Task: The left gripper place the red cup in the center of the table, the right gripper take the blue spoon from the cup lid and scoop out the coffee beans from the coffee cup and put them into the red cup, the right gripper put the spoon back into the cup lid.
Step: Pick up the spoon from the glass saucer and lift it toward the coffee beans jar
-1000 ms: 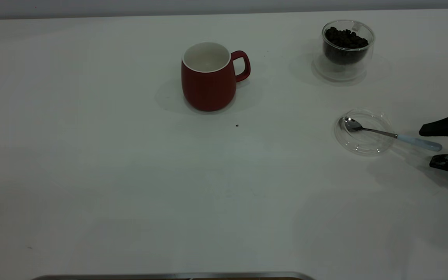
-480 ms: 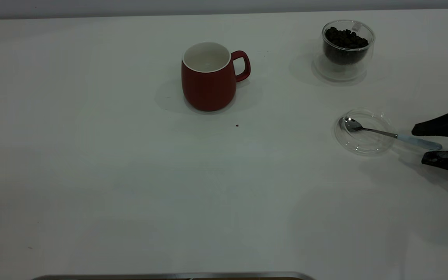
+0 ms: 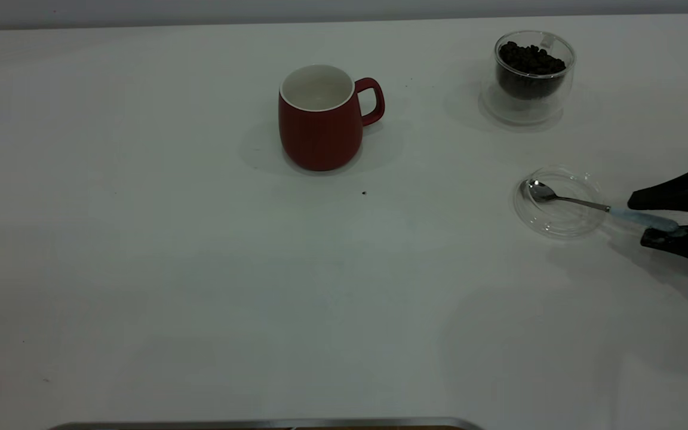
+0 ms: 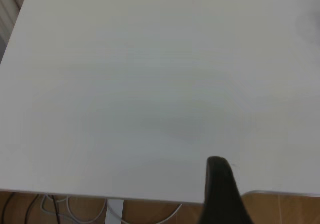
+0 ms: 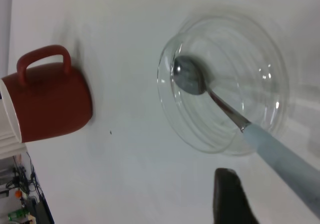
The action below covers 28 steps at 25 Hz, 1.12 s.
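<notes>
Right gripper (image 3: 660, 221) is at the right edge of the table (image 3: 200, 286), low over the surface, fingers straddling the pale blue handle end of the spoon (image 3: 601, 207). Jaws are partly open, fairly wide gap. Lower fingertip (image 3: 654, 237) looks to be touching the handle tip, upper finger is just above it. Not clamped as far as I can see; the spoon lies flat. In the right wrist view only one fingertip (image 5: 231, 196) shows, just beside the handle and apart from it.

Spoon (image 5: 235, 116): steel bowl rests inside the clear glass cup lid (image 3: 559, 227), handle runs out over the lid rim toward the right gripper. Lid (image 5: 272, 74) lies flat on the table, right side, mid depth.

Small dark speck (image 3: 364, 193) on the table, between the lid and the red cup, nearer the cup. Probably a stray bean, can't confirm.

Red cup (image 3: 320, 119): upright, roughly centre, toward the far half. Handle points right. White interior, looks empty. Also seen in the right wrist view (image 5: 47, 102).

Coffee cup (image 3: 529, 74): clear double-wall glass, far right, behind the lid and well apart from it. Upright, filled with coffee beans (image 3: 529, 58).

Left gripper (image 4: 222, 194): not in the exterior view. Its wrist view shows one dark finger over bare table near the table edge. Can't tell how its jaws stand.
</notes>
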Motion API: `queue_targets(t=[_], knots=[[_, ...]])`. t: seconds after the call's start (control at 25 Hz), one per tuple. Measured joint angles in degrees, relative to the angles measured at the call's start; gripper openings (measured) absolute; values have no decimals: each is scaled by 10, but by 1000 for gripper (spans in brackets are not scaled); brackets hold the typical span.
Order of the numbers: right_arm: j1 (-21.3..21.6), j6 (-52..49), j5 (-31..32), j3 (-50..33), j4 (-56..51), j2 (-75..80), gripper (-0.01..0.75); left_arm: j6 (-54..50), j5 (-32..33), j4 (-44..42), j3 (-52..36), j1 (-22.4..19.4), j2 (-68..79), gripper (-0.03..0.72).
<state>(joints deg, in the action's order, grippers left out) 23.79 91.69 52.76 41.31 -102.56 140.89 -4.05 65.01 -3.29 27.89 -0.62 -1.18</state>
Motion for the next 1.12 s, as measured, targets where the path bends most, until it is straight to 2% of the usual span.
queue_targets(t=[0.4,0.68,0.92,1.12], knots=[[-4,-1,-14,0,0,0,224,0,0,0,0,0,0,532],[-4,-1,-13,1,0,0,202,0,0,0,0,0,0,532],[-4,7,4,1,0,0,141,0,0,0,0,0,0,532],[-4,14,11,1,0,0,137,0,0,0,0,0,0,532]])
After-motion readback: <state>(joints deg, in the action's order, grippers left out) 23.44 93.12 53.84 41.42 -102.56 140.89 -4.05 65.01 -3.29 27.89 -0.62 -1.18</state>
